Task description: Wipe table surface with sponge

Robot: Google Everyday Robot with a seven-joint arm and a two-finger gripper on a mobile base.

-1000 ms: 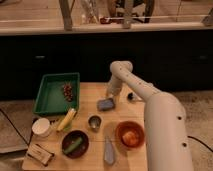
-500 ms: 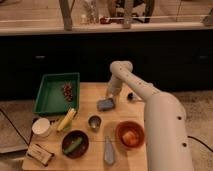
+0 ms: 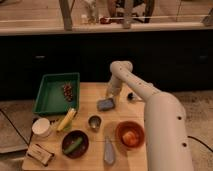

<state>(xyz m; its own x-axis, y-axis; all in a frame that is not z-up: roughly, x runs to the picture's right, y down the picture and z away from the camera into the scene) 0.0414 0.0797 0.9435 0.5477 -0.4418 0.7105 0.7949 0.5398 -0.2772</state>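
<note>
The light tan wooden table surface [image 3: 92, 95] fills the lower middle of the camera view. The sponge [image 3: 105, 104], a small blue-grey pad, lies on it near the centre, just above the small metal cup [image 3: 94, 122]. My white arm reaches from the lower right up and over to the gripper [image 3: 111, 94], which points down right above the sponge's far edge, touching or nearly touching it.
A green tray [image 3: 52, 95] with grapes stands at the left. A banana [image 3: 66, 119], a white cup [image 3: 41, 127], a dark bowl [image 3: 75, 143] with a green item, an orange bowl [image 3: 130, 135], a pale pointed grey-blue object [image 3: 109, 150] and a packet [image 3: 40, 153] lie along the front.
</note>
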